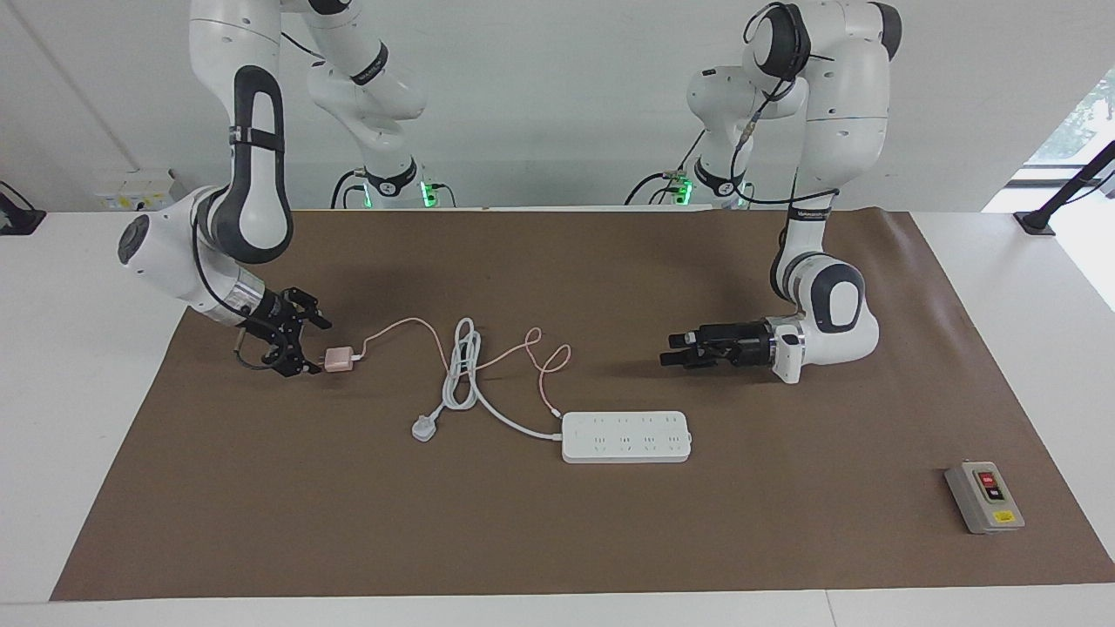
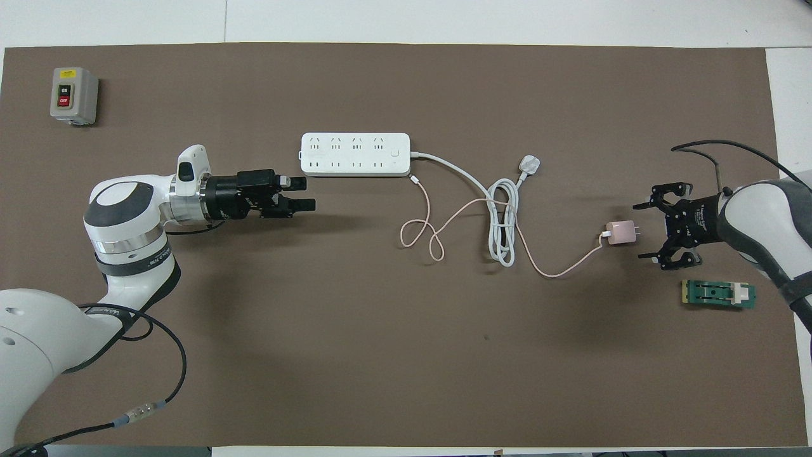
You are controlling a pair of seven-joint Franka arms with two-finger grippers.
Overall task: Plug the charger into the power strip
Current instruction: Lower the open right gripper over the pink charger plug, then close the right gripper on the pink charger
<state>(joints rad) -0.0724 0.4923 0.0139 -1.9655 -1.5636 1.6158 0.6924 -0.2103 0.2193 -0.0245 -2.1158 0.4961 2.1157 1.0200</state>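
Note:
The pale pink charger lies on the brown mat toward the right arm's end, prongs pointing at my right gripper. That gripper hangs low and open, its fingertips level with the prong tips and holding nothing. The charger's thin pink cable loops toward the white power strip, which lies flat mid-table, farther from the robots. My left gripper hovers open and empty, lying horizontal just over the mat beside the strip's end.
A grey-white three-pin plug and its coiled thick cord lie between charger and strip. A small green board rests near the right gripper. A grey box with red and black buttons sits at the left arm's end.

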